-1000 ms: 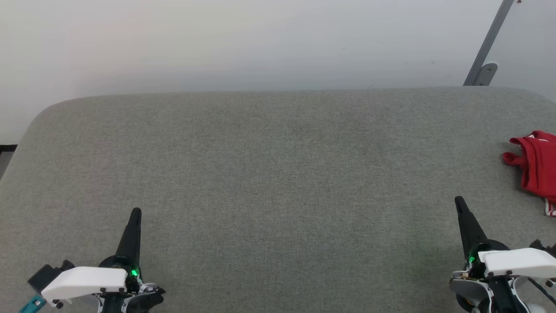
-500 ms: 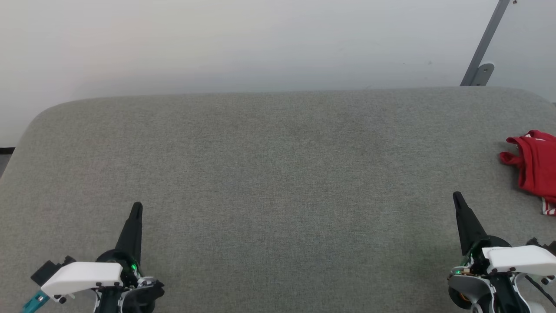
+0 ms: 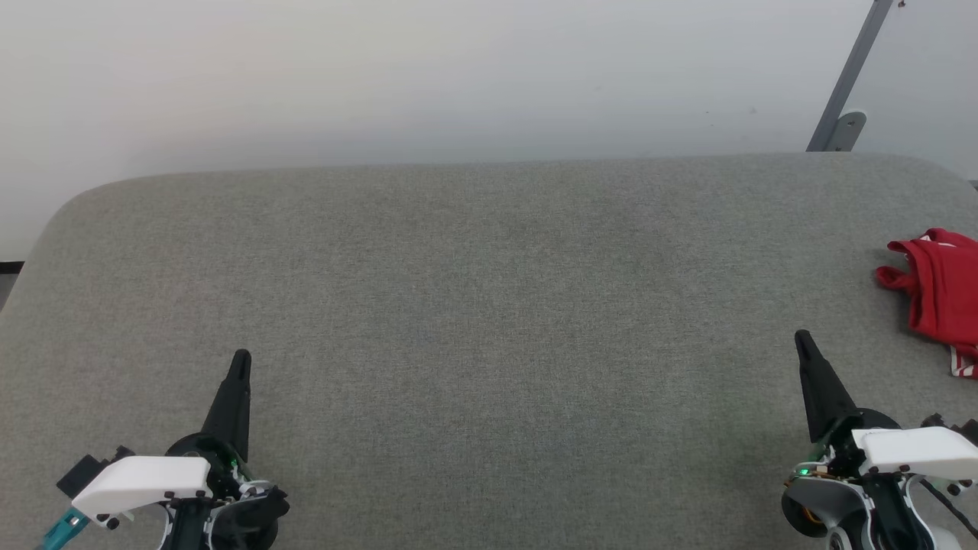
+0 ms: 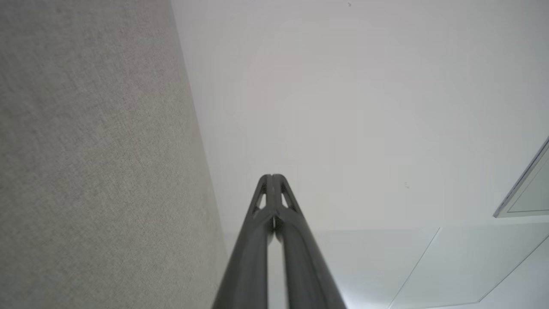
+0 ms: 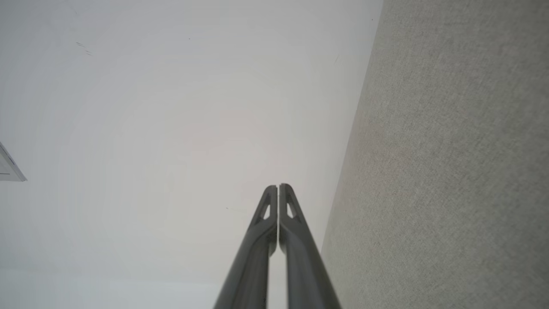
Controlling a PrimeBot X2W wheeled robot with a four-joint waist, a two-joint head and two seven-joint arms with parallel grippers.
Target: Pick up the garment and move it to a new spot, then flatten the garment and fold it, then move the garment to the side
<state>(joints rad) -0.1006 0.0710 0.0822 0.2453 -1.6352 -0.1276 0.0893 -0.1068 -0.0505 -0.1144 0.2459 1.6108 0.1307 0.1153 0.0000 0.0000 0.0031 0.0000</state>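
Observation:
The garment, red with a bit of red-white striped trim, lies folded at the far right edge of the grey table, cut off by the head view's border. My right gripper is shut and empty near the table's front right, below and to the left of the garment, apart from it. At the front left my left gripper is also shut with nothing in it. In the left wrist view the left gripper has its fingers pressed together; in the right wrist view the right gripper is the same.
A pale wall rises behind the table. A grey metal bracket leans on it at the back right. The table's far edge is rounded at both corners, and its wide grey fabric top stretches between the two grippers.
The head view has shifted slightly, so the garment and bracket sit a little further left. Both grippers have edged a little up the view, still shut.

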